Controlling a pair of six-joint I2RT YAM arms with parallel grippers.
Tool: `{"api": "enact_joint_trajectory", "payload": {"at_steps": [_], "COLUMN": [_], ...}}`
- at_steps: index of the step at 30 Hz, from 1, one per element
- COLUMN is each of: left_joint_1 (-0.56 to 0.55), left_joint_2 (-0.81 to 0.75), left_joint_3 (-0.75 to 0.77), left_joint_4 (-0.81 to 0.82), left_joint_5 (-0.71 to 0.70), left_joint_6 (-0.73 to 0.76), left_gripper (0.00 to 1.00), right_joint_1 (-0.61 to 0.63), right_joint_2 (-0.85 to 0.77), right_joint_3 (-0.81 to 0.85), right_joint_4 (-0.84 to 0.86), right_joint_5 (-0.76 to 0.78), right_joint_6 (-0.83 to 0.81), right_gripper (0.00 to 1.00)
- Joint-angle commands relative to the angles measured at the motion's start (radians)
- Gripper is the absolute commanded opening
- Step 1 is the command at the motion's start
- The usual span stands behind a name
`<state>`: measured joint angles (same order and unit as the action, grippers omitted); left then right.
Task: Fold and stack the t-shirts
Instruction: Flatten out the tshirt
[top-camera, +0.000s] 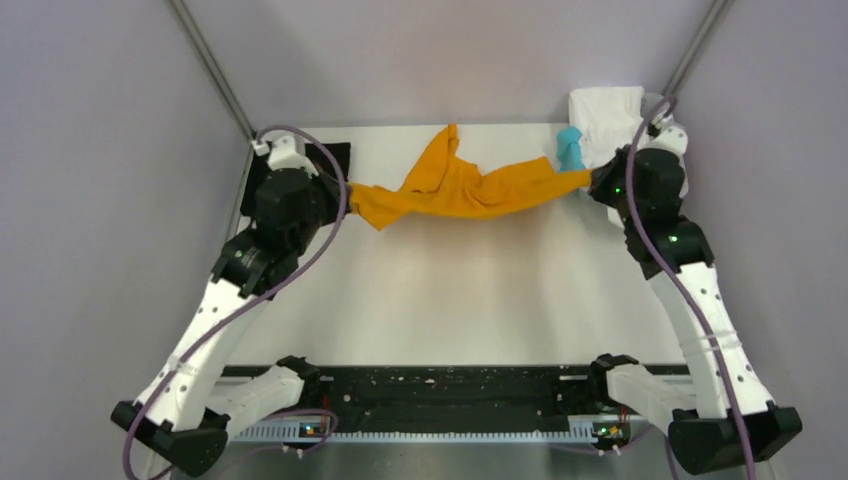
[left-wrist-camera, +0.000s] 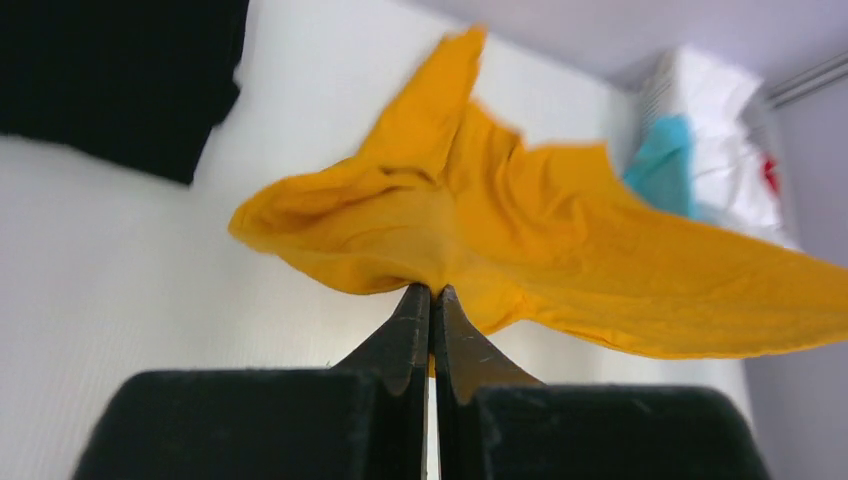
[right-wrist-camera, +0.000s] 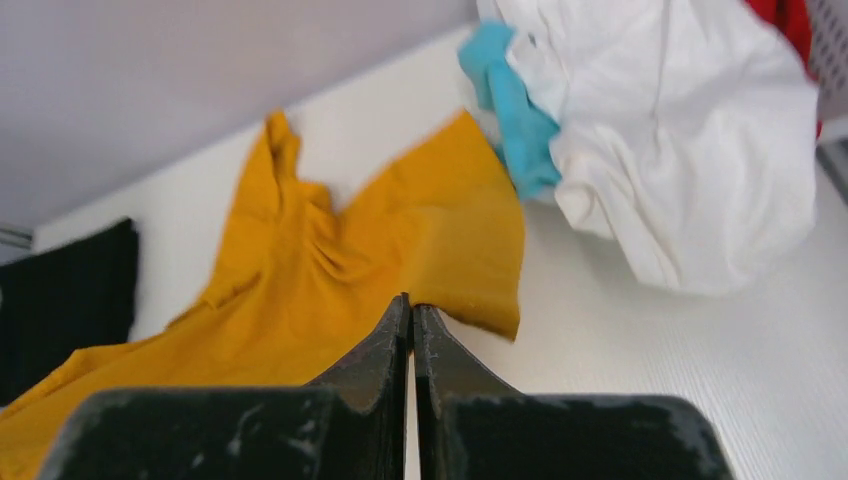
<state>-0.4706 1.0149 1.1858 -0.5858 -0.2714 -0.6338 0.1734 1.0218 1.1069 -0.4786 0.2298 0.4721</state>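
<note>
Spanning both jaws: orange shirt (top-camera: 470, 190) (edges pinched)

Lab test cell: grey walls (top-camera: 90, 150) enclose a white table (top-camera: 450, 290).

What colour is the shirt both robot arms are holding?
The t-shirt is mustard-orange all over, with no pattern. It shows best in the left wrist view.

No lettering, label, brand or number is readable on the t-shirts (top-camera: 470, 185), arms (top-camera: 225, 300) or table (top-camera: 450, 300)
</note>
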Motion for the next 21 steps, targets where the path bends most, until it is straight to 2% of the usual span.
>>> {"api": "enact_joint_trajectory", "payload": {"at_steps": [1,6,15,21], "left_joint_1": [0.0,-0.002,-0.002,-0.001], "left_joint_2": [-0.099,-0.136,-0.126,-0.126], "left_joint_3": [0.19,0.431,0.821,0.908], "left_joint_4": [0.091,0.08,0.098,0.128], "left_joint_5": [-0.07,-0.043,0.107,0.157], "left_joint_6": [0.129,0.232,0.381,0.431], "left_gripper": [0.0,0.0,0.0,0.0], "right_joint_1": [-0.011,-0.011,-0.011,-0.011], "right_joint_2": [-0.071,-0.102,-0.101,-0.105], "right_joint_3": [0.216,0.442,0.845,0.939], "right_joint_4": [-0.08,-0.138,-0.264,-0.298], "right_joint_5": [-0.03,-0.082,-0.204,-0.31], "right_joint_6": [-0.051,-0.084,-0.118,-0.116], "right_gripper": [0.0,0.0,0.0,0.0]}}
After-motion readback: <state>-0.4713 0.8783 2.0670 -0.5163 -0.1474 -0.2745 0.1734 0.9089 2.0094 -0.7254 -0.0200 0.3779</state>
